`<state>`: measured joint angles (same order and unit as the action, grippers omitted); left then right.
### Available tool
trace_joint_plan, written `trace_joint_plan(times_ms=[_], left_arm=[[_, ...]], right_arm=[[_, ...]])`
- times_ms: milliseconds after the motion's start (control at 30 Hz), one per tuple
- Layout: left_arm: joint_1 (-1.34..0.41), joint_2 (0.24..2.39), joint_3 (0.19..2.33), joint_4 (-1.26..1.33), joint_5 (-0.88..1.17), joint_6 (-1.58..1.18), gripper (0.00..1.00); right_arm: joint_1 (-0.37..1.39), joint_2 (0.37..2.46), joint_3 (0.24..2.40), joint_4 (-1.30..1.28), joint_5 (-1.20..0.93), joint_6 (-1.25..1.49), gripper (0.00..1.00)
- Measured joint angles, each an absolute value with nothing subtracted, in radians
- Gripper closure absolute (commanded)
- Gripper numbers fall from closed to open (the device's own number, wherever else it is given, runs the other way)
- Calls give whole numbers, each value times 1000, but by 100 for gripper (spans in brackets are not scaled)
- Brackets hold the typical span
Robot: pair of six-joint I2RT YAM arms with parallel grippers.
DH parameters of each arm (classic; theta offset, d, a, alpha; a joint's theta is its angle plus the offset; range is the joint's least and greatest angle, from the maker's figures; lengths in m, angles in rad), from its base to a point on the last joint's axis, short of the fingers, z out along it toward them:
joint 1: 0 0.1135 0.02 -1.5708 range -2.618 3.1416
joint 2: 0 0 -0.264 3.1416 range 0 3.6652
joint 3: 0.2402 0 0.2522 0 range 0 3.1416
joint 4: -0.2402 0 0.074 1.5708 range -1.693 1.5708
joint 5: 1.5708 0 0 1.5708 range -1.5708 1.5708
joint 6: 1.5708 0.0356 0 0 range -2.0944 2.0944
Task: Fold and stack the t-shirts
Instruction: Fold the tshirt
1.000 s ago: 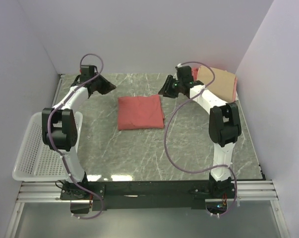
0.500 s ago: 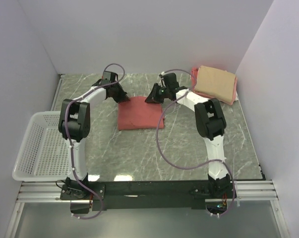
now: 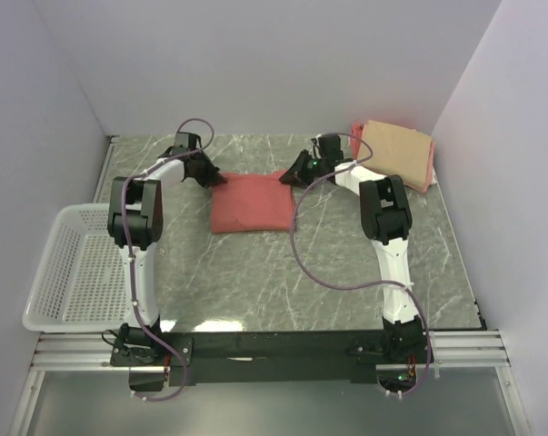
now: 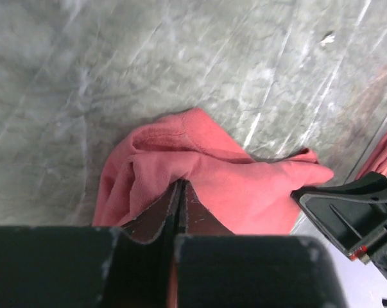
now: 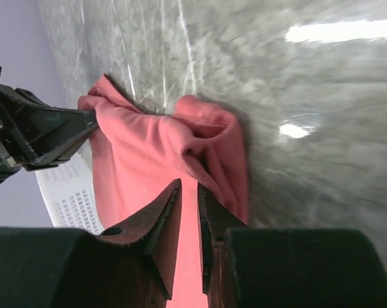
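The folded salmon-red t-shirt (image 3: 249, 203) lies mid-table. My left gripper (image 3: 215, 179) is at its far left corner, and the left wrist view shows the jaws (image 4: 180, 183) pressed together with bunched cloth (image 4: 244, 186) at the tips. My right gripper (image 3: 288, 176) is at the far right corner. Its fingers (image 5: 188, 185) stand a narrow gap apart with a raised fold of the shirt (image 5: 142, 160) at the tips. Both far corners are drawn up into points. A folded tan t-shirt (image 3: 396, 153) rests on a pink one (image 3: 426, 178) at the back right.
A white mesh basket (image 3: 69, 272) hangs off the table's left edge, also seen in the right wrist view (image 5: 68, 192). Walls close in on the back and both sides. Purple cables loop from both arms over the marble tabletop (image 3: 346, 263).
Both grippers came in from the back to the red shirt's far corners and closed there. The shirt's far edge is now pinched up and the shirt has shifted slightly left.
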<state>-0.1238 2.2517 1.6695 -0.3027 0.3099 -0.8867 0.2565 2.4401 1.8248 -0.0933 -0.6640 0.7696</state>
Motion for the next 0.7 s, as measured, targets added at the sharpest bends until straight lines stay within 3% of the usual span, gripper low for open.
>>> trace_joint_plan(times_ms=[167,267,333,467,700], left_arm=[[-114,2246,1711,-306,326,-874,72],[-116,2209,1712,-324,320,-871,71],[-128,2162,1701,-345,303,-868,73],[-205,1996,1576,-345,247,-884,93],[-412,1807,1274,-298,167,-938,97]], right_arm=[[229,2418,1803,-100,-666,764,71],[221,2371,1771,-132,-641,741,62],[217,2328,1742,-159,-612,716,55],[215,2229,1655,-171,-567,676,52],[215,2151,1506,-164,-523,633,52]])
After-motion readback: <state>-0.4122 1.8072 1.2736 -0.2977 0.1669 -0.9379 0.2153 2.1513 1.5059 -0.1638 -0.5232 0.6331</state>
